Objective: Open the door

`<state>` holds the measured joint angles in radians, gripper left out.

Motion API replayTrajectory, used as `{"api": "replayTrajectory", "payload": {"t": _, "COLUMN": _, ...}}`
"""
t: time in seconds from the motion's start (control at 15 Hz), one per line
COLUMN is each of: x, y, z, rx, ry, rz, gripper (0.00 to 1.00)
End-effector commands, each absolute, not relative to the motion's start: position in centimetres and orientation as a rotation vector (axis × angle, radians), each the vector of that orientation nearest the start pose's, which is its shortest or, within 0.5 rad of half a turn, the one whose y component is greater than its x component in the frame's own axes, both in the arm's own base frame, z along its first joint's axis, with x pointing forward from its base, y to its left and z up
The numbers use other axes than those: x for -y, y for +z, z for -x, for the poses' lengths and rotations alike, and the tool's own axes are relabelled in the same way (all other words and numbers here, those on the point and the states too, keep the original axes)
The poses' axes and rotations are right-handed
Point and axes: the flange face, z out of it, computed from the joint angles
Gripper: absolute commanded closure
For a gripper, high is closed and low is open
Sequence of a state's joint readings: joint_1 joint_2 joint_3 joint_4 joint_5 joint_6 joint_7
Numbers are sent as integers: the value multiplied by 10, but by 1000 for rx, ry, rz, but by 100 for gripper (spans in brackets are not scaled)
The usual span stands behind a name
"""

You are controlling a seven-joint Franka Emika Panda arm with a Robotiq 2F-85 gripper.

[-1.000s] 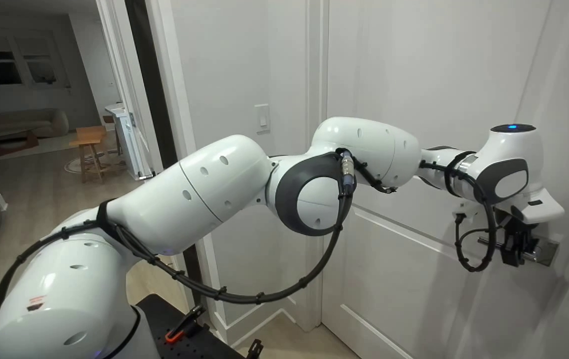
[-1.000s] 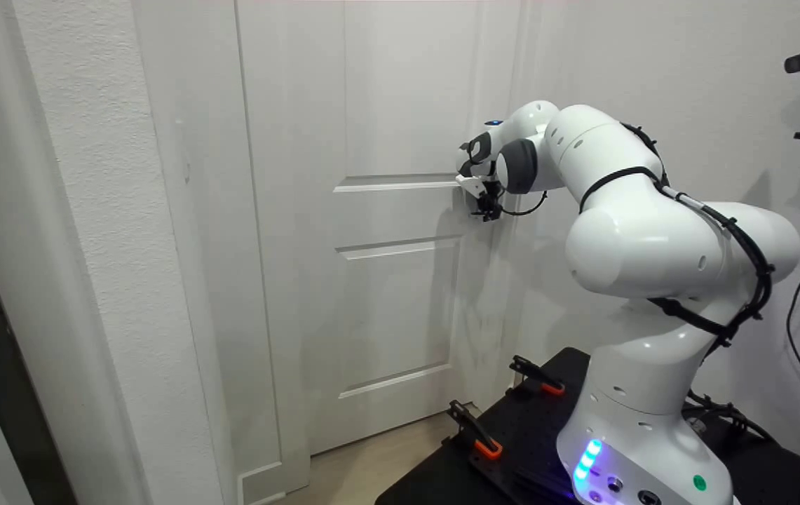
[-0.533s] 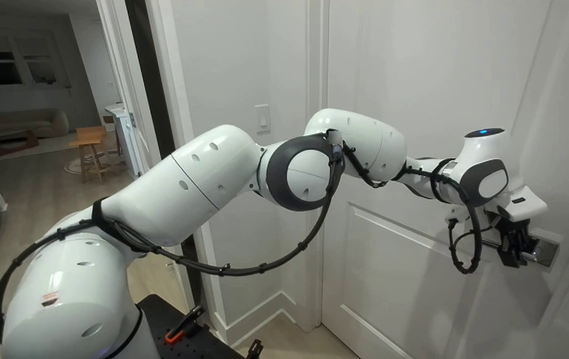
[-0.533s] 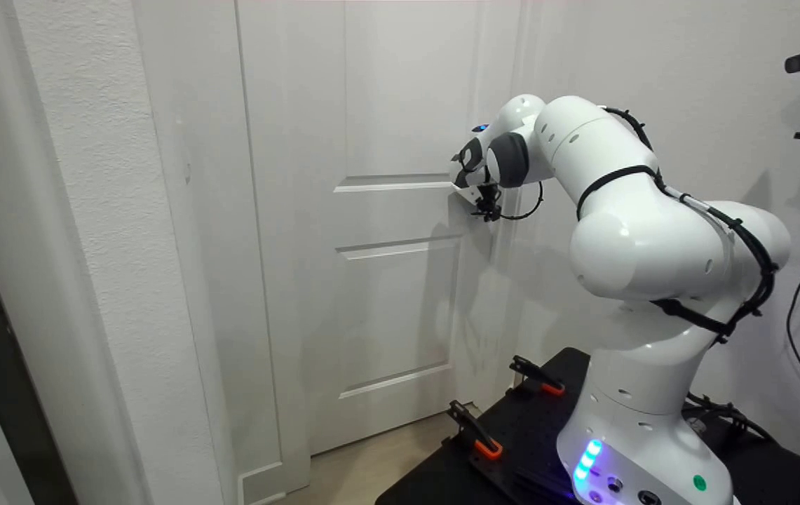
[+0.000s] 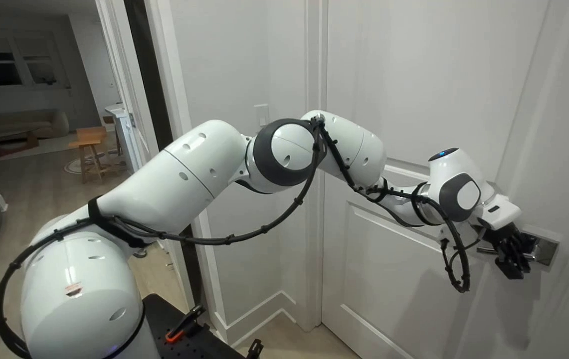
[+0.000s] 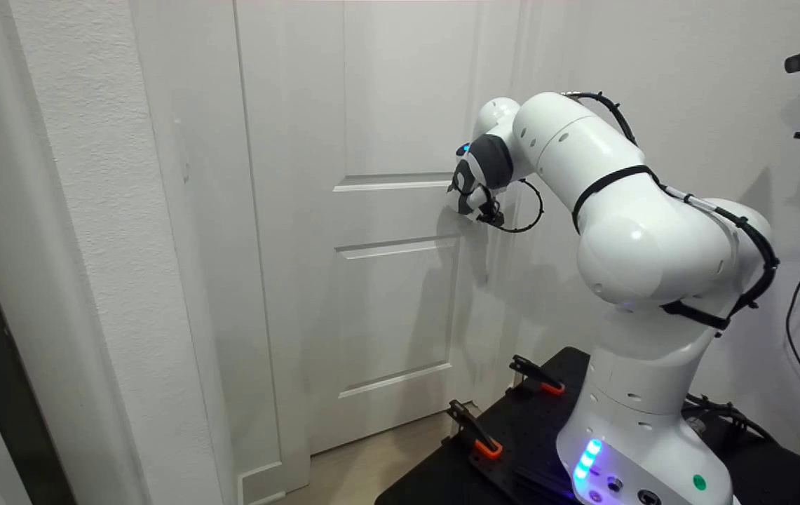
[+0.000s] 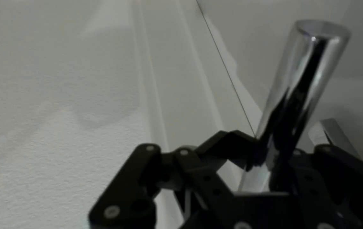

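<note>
White panel door stands on the right in an exterior view and looks closed. From left to right, a wooden stool sits far back, out of the way. Next, the robot arm stretches past the light switch so it can reach the door. At its end, the black gripper is squeezed narrow around the silver lever handle. In the wrist view its fingers are on both sides of the lever, I think so the shiny metal won't slip. The gripper leans at a slant, maybe to push the lever down. Last comes the square plate, which holds the lever on the door.
</note>
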<state>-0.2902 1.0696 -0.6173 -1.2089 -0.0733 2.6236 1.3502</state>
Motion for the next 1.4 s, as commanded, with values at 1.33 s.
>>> {"api": "replayTrajectory", "payload": {"t": 1.33, "x": 512, "y": 137, "z": -566, "rx": -2646, "ry": -1577, "rz": 2368, "gripper": 97}}
